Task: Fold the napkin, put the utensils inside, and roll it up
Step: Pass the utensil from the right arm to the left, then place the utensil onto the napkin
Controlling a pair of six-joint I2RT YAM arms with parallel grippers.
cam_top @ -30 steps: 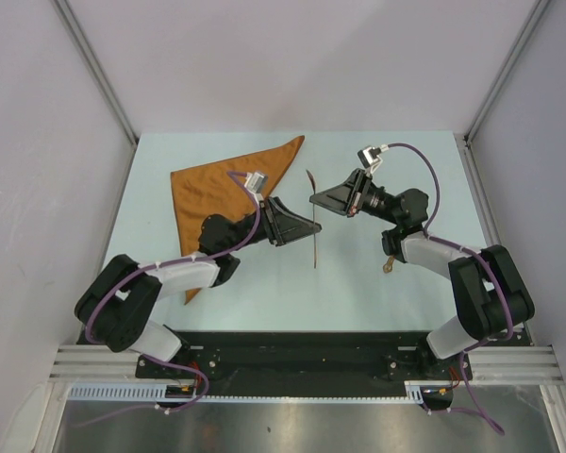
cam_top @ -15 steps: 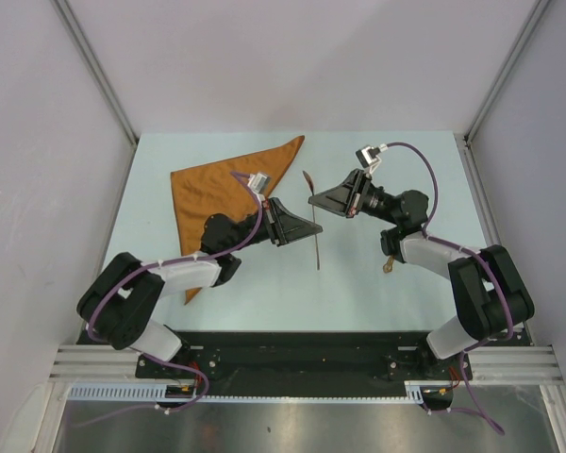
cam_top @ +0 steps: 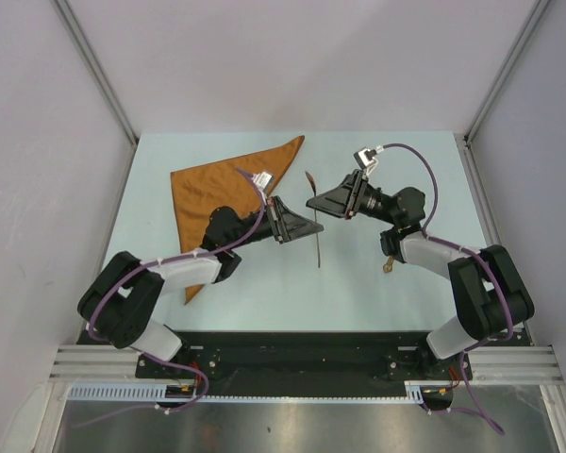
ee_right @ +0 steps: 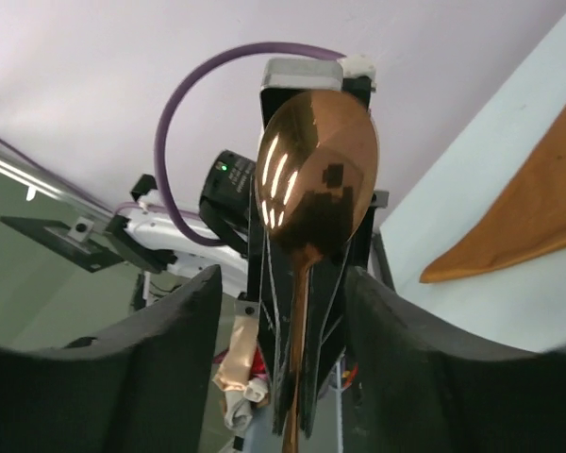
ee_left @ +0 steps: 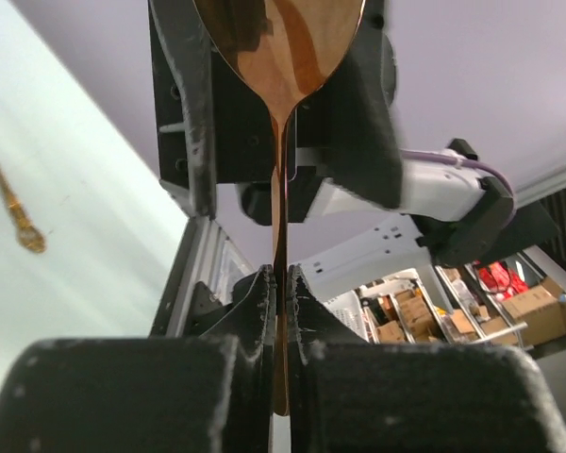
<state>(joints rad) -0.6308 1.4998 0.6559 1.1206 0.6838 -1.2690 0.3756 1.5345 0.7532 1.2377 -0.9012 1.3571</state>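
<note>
Here, nearest us, the second utensil (cam_top: pixel 389 262) lies on the pale bench (cam_top: pixel 264 283) just beside the right arm. Further in, our left pincer (ee_left: pixel 279 278) is clamped tight on the slim handle of the copper spoon (ee_left: pixel 279 57). Our right pincer (ee_right: pixel 292 283) stands partly open, its fingers (ee_right: pixel 174 349) either side of the spoon's handle and clear of it. Beyond, far left, the rust-orange napkin (cam_top: pixel 217 189) lies folded into a triangle.

Rust-orange napkin (cam_top: pixel 217 189) folded triangular, far left; copper spoon (cam_top: pixel 316 253) beside it, apparently aloft; second utensil (cam_top: pixel 389 265) farther right.
</note>
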